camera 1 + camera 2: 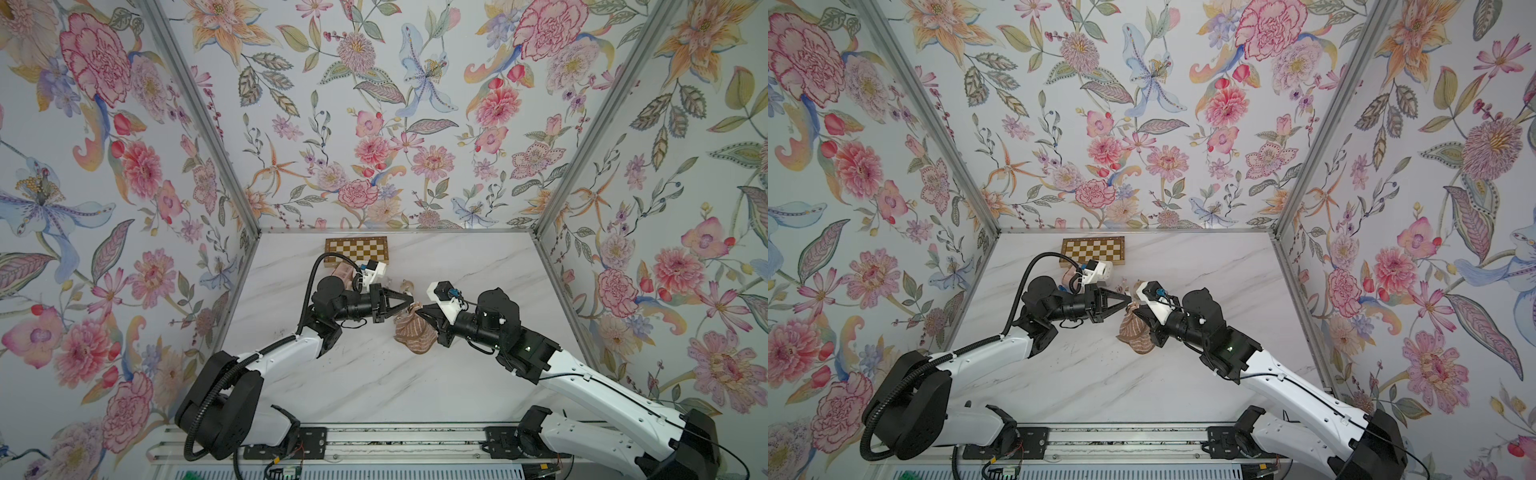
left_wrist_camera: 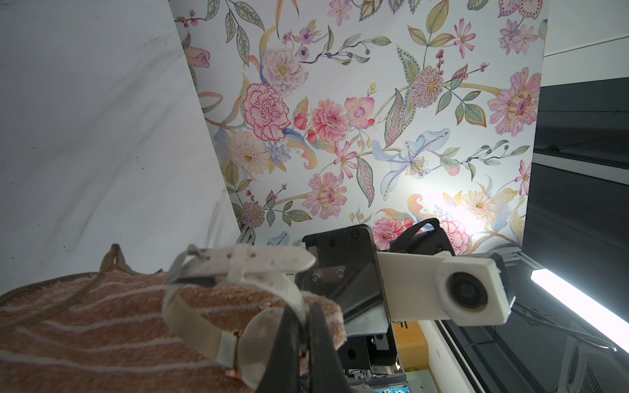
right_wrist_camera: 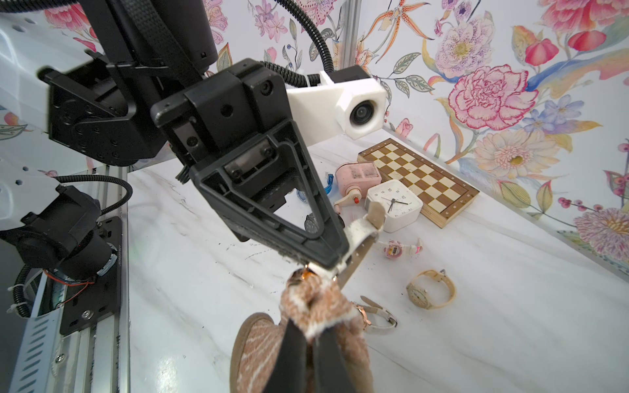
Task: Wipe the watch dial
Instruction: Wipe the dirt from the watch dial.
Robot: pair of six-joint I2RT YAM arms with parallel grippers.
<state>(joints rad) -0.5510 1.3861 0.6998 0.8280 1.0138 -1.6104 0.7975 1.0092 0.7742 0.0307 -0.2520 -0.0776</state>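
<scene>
Short of the chessboard [image 1: 356, 249], on the side toward my base, my two pincers meet tip to tip over the veined marble table [image 1: 374, 374]. Both top views show little of the watch, but the wrist views show it plainly. My left pincer [image 2: 303, 340] is clamped on the watch [image 2: 238, 268] where its cracked white strap joins the round case. The domed glass dial [image 2: 258, 340] sits just beside one finger [image 2: 286, 350]. My right pincer [image 3: 308, 354] is closed on a bunched, fuzzy terracotta cloth [image 3: 316, 306] with pale stripes, which touches the rose-gold case. Only the right wrist view shows a square white alarm clock [image 3: 393, 204] against the chessboard. Farther from the chessboard lie a pink toy watch [image 3: 394, 250] and a cream-strapped watch [image 3: 430, 289].
</scene>
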